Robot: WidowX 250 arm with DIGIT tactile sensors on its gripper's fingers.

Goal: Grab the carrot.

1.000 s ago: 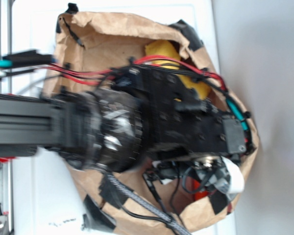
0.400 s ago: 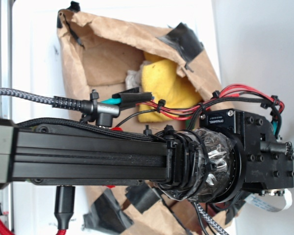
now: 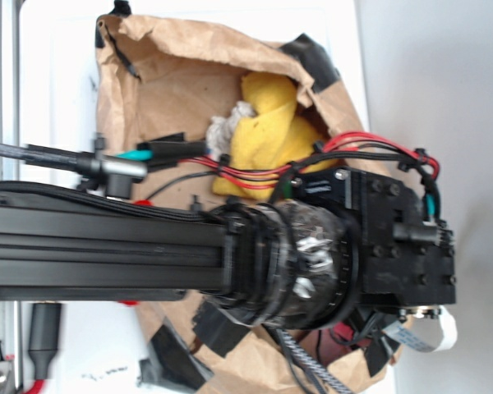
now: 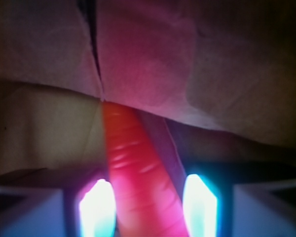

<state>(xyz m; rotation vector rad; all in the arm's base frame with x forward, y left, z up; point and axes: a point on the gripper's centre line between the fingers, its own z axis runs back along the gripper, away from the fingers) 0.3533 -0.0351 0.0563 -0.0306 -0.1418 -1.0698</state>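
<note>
While the claw [image 4: 148, 202] sits deep in the bag [image 3: 172, 90], its fingers [image 4: 96, 207] stand apart, one on each side of the carrot [image 4: 133, 173]. I think the grab is about to happen; next the fingers should squeeze together on it.

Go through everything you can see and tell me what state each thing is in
Glossy orange toy carrot: lying point-first between the tool's fingers, tip at the paper wall.
Tool: open around the carrot, glowing fingers either side.
Brown paper bag: open, crumpled, patched with black tape.
Yellow fuzzy cloth: bunched inside the bag.
</note>
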